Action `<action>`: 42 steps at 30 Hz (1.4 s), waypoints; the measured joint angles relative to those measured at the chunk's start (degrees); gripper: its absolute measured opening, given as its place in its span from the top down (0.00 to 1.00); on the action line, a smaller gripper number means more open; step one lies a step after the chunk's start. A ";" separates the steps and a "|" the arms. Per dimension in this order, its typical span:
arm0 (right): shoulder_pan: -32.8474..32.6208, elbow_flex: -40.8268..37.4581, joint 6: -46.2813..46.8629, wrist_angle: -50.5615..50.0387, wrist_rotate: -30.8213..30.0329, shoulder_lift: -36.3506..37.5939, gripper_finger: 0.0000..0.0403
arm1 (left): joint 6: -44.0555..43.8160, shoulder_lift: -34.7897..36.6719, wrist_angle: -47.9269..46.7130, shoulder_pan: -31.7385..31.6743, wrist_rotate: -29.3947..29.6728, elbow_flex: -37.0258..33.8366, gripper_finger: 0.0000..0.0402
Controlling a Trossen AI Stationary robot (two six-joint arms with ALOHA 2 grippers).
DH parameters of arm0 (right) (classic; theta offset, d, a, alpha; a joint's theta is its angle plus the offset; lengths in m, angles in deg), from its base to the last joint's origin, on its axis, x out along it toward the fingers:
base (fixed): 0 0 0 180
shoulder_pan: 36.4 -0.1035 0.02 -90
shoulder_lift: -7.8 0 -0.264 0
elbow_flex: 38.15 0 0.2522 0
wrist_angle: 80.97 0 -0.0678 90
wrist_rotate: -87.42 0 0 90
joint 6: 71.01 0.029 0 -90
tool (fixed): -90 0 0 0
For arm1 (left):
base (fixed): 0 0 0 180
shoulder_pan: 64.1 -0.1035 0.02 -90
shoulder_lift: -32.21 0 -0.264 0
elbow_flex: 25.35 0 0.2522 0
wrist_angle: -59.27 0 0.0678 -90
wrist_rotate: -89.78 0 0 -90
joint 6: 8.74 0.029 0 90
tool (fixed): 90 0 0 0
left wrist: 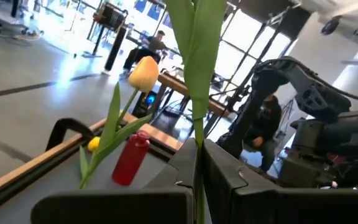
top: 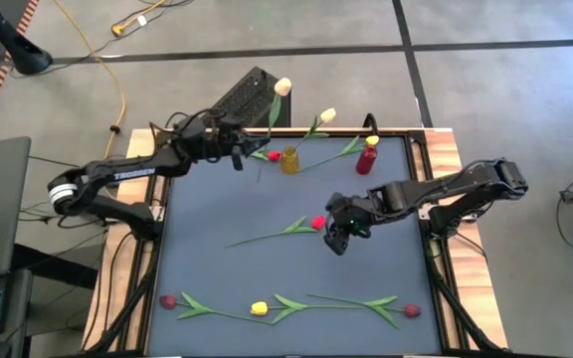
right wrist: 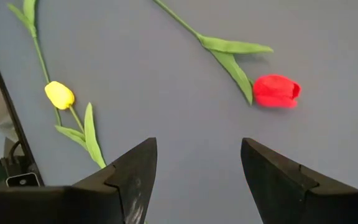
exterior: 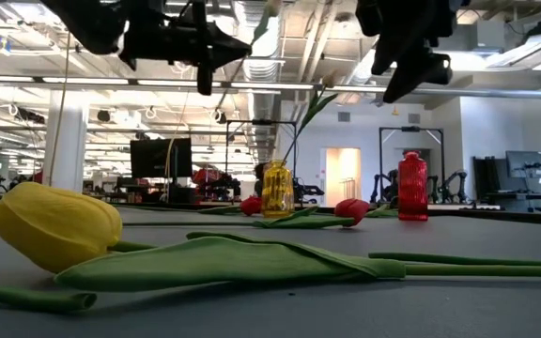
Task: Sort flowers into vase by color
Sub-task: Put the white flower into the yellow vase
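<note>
Holding a cream-white tulip (top: 282, 88) by its stem, the left gripper (top: 237, 151) sits raised above the far left part of the dark table (top: 217, 259), near the yellow vase (top: 289, 159); its fingers (left wrist: 229, 180) are pinched tight on the stem, which rises between them in the left wrist view. The flower head reaches past the table's far edge. A second cream-yellow tulip (top: 327, 116) stands in the yellow vase, leaning toward the red vase (top: 367, 157) that stands just beside it on the right. A red tulip head (top: 273, 155) lies against the yellow vase on its left.

The right gripper (top: 338, 239) hovers above mid-table with its jaws spread wide and nothing between them. Just beside it lies a red tulip (top: 317, 222), stem running toward the left. Along the near edge lie three more flowers: a dark red tulip (top: 168, 300) at left, a yellow tulip (top: 259, 308) in the middle, and a red tulip (top: 411, 310) at right, their stems and leaves overlapping in a row.
</note>
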 joint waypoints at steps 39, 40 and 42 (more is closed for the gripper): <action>2.99 -0.02 -6.34 -4.79 -6.98 3.85 0.35 | 16.99 -5.55 7.12 -0.13 8.07 0.02 1.00; 3.09 -0.02 -6.52 -4.84 -6.94 3.93 0.35 | 17.85 -5.54 7.62 -0.13 8.08 0.02 1.00; 3.31 -0.02 -6.66 -4.84 -6.91 4.04 0.35 | 19.98 -5.55 8.59 -0.13 8.12 0.02 1.00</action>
